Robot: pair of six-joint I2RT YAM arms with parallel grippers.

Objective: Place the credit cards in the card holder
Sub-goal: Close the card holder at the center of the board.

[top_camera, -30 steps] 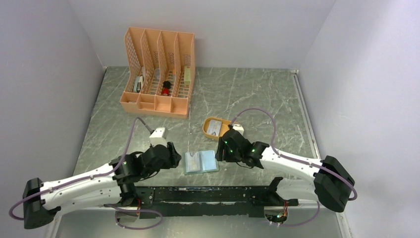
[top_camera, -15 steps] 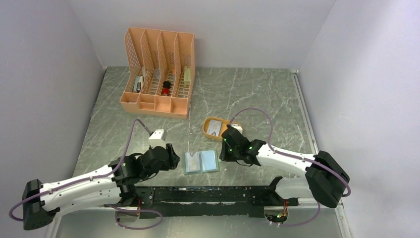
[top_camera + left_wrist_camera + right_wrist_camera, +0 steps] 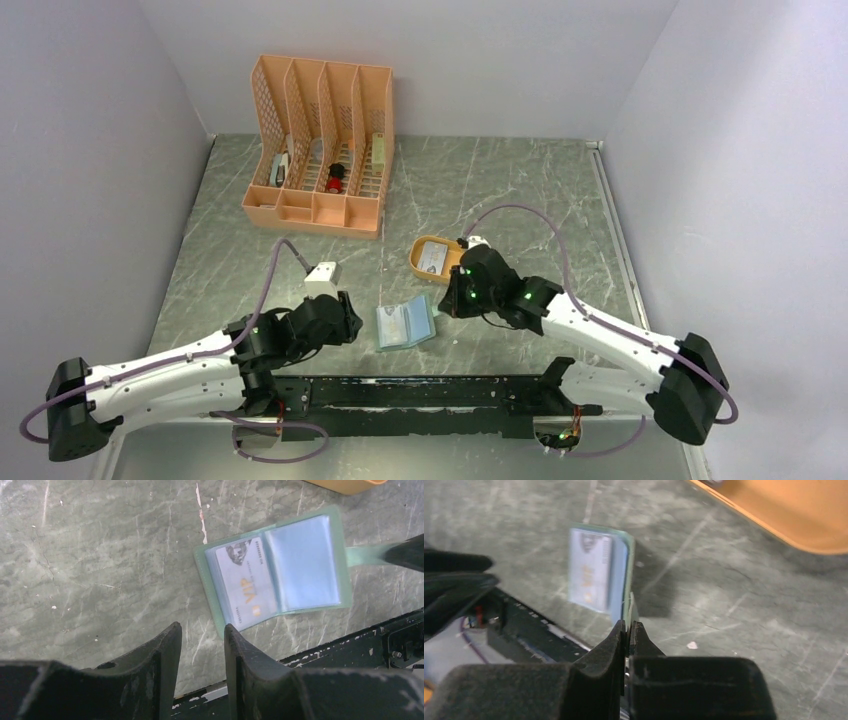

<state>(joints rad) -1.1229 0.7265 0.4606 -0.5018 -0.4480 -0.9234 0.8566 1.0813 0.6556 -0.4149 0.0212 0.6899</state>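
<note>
Grey-green marbled table (image 3: 520, 190), peach lattice organizer (image 3: 315, 212) toward its far left corner, mustard oval tray (image 3: 416, 265) near the middle, open green card holder (image 3: 408, 325) by the near edge.

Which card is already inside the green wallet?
The card with gold VIP letters, under the clear sleeve of the open card holder. The other card lies in the yellow tray.

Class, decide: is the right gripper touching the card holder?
Touching. The right wrist view shows the right gripper shut on the green tab of the card holder.
</note>
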